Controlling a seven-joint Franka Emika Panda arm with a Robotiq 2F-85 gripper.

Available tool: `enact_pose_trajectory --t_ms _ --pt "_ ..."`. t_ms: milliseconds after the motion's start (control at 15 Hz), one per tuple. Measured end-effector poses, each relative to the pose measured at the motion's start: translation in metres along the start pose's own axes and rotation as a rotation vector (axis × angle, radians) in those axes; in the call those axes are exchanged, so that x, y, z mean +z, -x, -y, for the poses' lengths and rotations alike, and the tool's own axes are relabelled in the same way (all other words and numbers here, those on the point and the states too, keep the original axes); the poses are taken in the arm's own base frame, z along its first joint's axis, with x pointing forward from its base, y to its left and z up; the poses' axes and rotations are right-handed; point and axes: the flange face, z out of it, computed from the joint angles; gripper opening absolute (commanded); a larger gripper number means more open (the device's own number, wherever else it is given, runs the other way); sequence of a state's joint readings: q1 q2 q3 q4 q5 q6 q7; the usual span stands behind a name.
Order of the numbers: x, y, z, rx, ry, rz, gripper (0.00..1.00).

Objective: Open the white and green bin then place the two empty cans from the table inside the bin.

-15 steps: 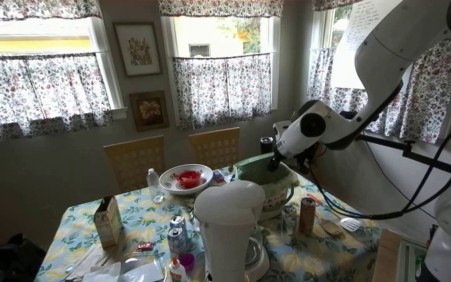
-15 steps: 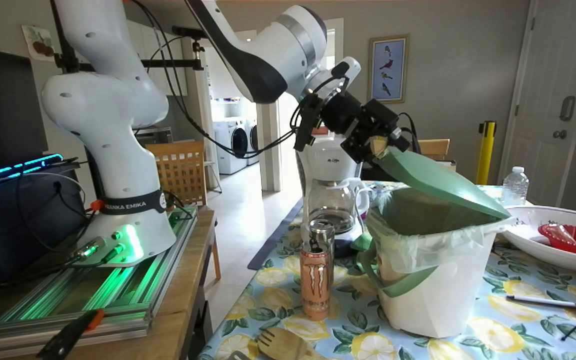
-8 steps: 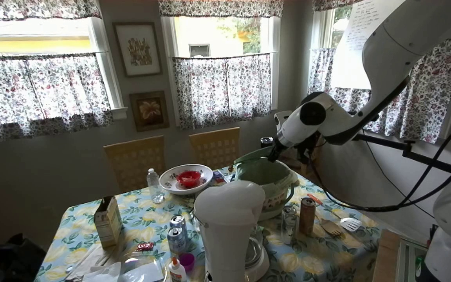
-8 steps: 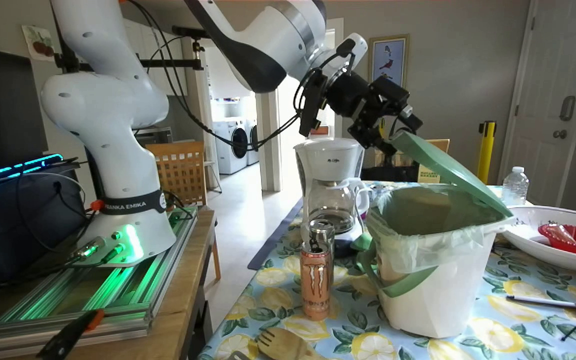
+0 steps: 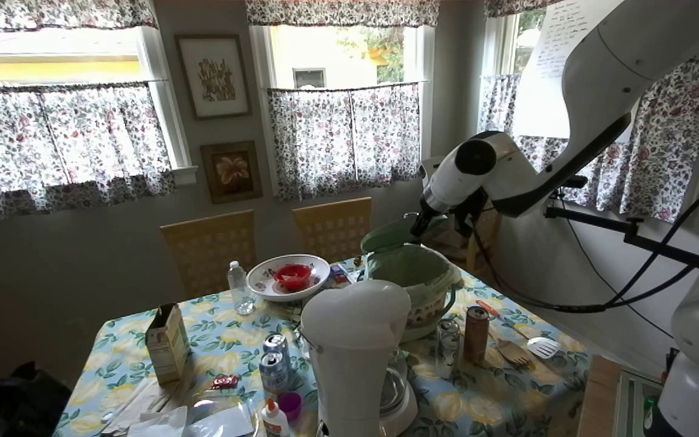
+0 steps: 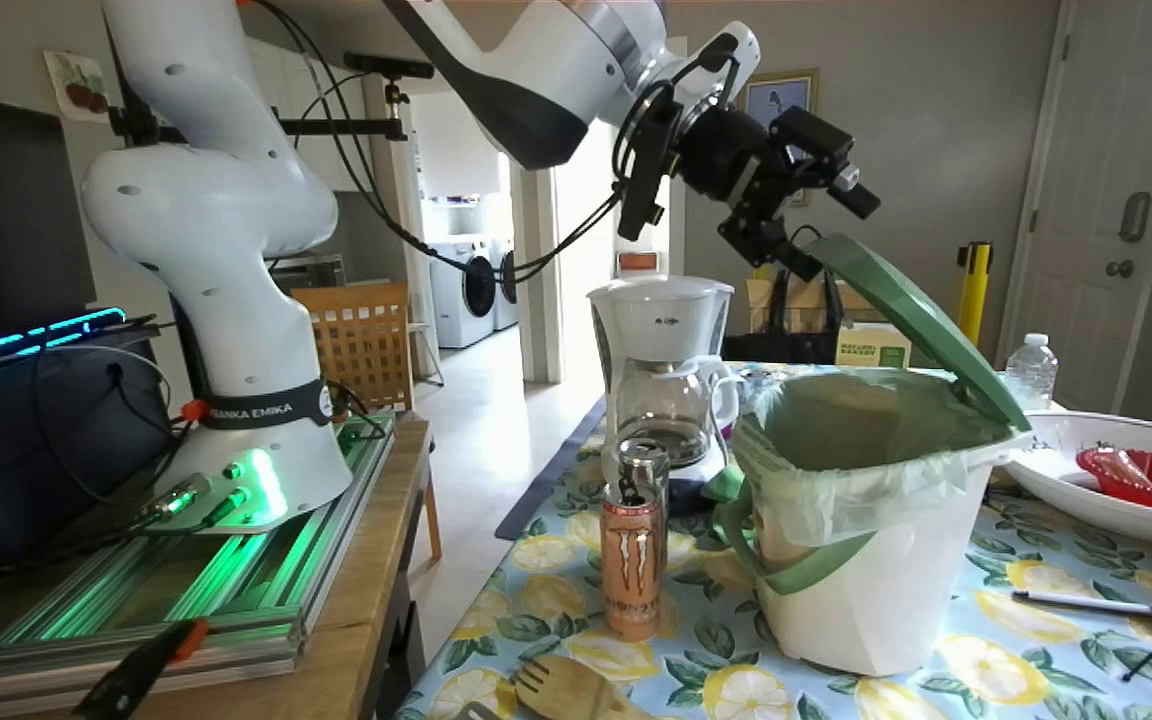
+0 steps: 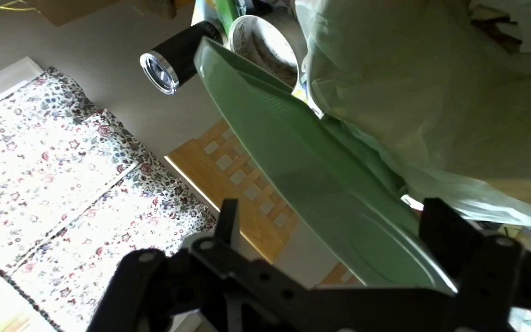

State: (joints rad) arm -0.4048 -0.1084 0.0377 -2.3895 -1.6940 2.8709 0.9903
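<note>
The white and green bin (image 6: 861, 600) stands on the table (image 6: 736, 690) with a liner bag over its rim. Its green lid (image 6: 921, 310) is tilted up on its hinge; the lid also shows in the wrist view (image 7: 293, 152). An orange can (image 6: 633, 570) stands upright beside the bin, with a silver can (image 6: 644, 460) just behind it; both also show in an exterior view, orange (image 5: 477, 337) and silver (image 5: 448, 349). My gripper (image 6: 833, 232) is open, its lower fingertip at the lid's raised edge; I cannot tell if they touch. In the wrist view the lid crosses between the spread fingers (image 7: 329, 221).
A white coffee maker (image 5: 355, 340) stands close to the bin. A white bowl (image 5: 264, 285) with a red bowl (image 5: 292, 277), a bottle (image 5: 239, 288), two blue-silver cans (image 5: 273, 371) and a carton (image 5: 167, 346) are on the table. Wooden utensils (image 6: 566, 685) lie near the orange can.
The gripper has moved up and toward the hinge side. The lid has swung from low over the bin to a steeper tilt, widening the opening. The cans have not moved.
</note>
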Motion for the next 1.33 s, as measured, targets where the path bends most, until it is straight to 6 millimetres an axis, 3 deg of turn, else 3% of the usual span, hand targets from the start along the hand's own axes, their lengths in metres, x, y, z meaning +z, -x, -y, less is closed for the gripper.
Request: enact_pose_trajectory --t_ms 667,1333 --pt "-0.001 -0.035 -0.036 -0.005 0.022 -0.003 1.0" --pt "0.027 -0.051 -0.049 -0.021 0.052 0.044 1.0"
